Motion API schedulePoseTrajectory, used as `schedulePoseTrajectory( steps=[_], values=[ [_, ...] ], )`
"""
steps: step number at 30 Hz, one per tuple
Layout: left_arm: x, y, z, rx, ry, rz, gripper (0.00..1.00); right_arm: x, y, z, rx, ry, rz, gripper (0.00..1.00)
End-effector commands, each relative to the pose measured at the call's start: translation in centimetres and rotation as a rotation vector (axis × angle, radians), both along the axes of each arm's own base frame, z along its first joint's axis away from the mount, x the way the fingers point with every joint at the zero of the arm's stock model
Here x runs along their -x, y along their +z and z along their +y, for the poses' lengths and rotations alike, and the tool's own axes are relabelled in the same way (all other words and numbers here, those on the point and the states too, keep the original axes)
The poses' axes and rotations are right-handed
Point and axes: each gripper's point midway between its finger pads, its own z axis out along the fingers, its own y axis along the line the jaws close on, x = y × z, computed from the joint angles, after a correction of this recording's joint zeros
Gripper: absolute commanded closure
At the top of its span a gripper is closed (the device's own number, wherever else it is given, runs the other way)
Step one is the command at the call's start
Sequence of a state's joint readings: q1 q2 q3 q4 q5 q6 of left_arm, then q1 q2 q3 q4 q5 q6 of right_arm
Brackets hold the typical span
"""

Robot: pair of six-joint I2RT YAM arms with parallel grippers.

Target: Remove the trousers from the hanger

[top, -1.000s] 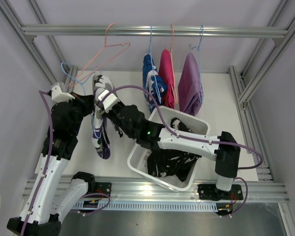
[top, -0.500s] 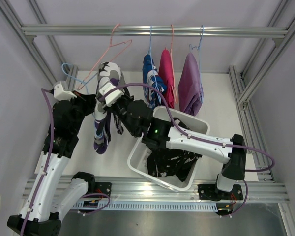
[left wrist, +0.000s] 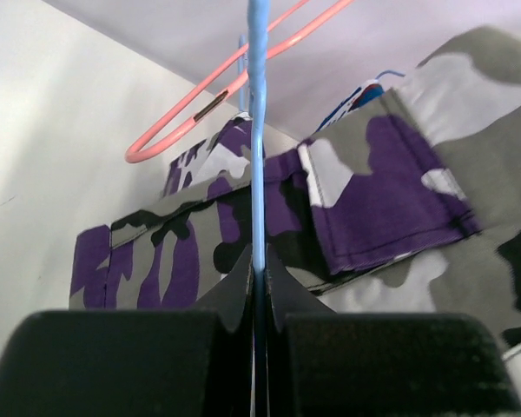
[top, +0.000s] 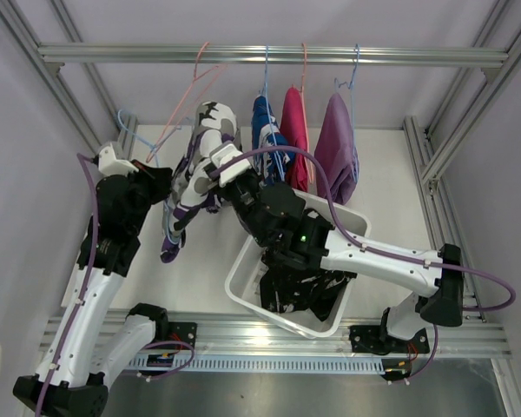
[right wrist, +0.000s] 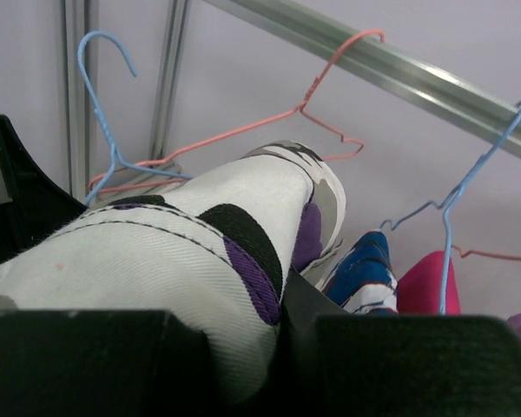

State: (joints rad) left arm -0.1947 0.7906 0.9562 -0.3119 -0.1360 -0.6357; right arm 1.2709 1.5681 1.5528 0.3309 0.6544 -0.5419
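Observation:
The purple-white camouflage trousers [top: 194, 178] hang between the two arms, partly over a blue wire hanger [left wrist: 258, 130]. My left gripper [top: 152, 178] is shut on that blue hanger, its wire pinched between the fingers [left wrist: 243, 278]. My right gripper [top: 219, 161] is shut on the camouflage trousers [right wrist: 200, 252] and holds their top up near the rail. The blue-white patterned trousers [top: 267, 139], the bright pink trousers [top: 295, 130] and the lilac trousers [top: 334, 148] hang on hangers on the rail. The black flecked trousers [top: 304, 287] lie in the white bin [top: 243, 282].
An empty pink hanger [top: 187, 100] hangs on the metal rail [top: 269, 55] at the left. Frame posts stand at both sides. The white bin sits under my right arm, near the front rail.
My right gripper has moved up and to the right with the camouflage trousers, pulling them along the blue hanger. My left gripper keeps its hold on the hanger and has shifted slightly right.

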Motion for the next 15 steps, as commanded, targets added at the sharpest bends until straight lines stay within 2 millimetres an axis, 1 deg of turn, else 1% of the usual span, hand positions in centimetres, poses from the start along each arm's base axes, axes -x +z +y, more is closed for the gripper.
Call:
schedulePoseTrajectory(
  steps=[1,3,6,9,11,13,15],
  values=[
    [-0.2,2.4,0.5,-0.003,0.014,-0.069,1.00,0.8,5.8,-4.1,-0.273,-0.005,-0.034,1.00],
    [-0.2,2.4,0.6,-0.005,0.020,-0.071,1.00,0.7,4.8,-4.5,-0.262,-0.015,-0.019,1.00],
    [-0.2,2.3,0.5,-0.005,0.017,-0.068,0.99,0.8,4.3,-5.9,-0.262,-0.033,-0.011,1.00],
    [-0.3,2.3,0.3,-0.002,0.005,-0.068,0.99,0.8,3.6,-6.4,-0.264,-0.023,0.016,1.00],
    [-0.2,2.5,0.3,-0.002,0.005,-0.069,0.99,0.2,1.9,-6.0,-0.243,-0.013,0.035,1.00],
    [-0.2,2.5,0.3,-0.001,0.003,-0.072,0.99,-0.7,-0.2,-4.8,-0.226,0.000,0.059,1.00],
    [-0.2,2.4,0.2,-0.002,0.002,-0.069,0.99,-1.8,-1.2,-3.8,-0.213,0.004,0.065,1.00]
  ],
)
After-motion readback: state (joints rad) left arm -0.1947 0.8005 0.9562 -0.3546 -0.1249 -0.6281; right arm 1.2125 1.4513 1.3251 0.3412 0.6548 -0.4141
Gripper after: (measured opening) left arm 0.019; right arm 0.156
